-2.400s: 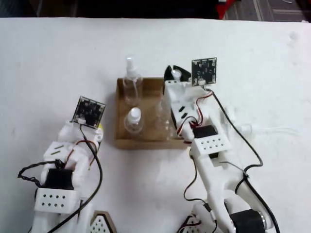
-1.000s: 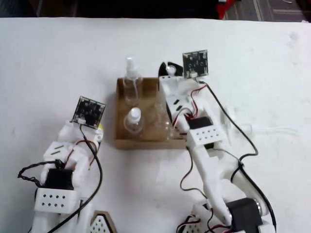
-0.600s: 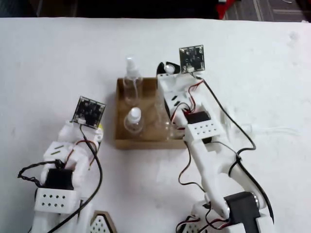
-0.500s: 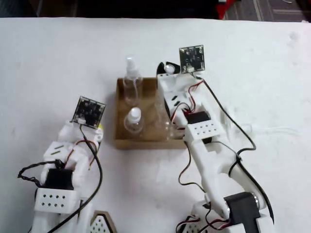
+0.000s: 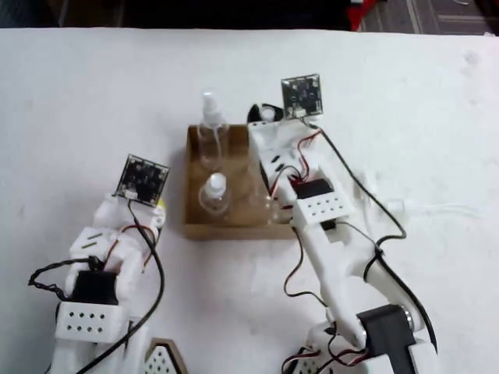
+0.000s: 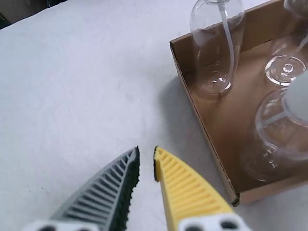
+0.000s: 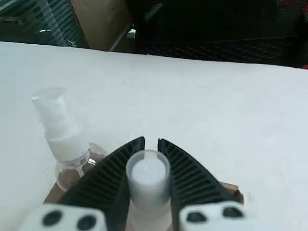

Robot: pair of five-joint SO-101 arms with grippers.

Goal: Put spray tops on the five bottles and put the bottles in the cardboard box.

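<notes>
The right tool [image 7: 150, 142], clenched on a spray top [image 7: 147, 178], has edged leftward over the far corner of the cardboard box [image 5: 234, 230], so lowering it onto a bottle seems next

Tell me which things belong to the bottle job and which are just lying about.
Job: cardboard box; far bottle and near bottle in it, both topped; spray top in the right gripper; another on the table, right of the box.
Lying about: red object beyond the table.
</notes>
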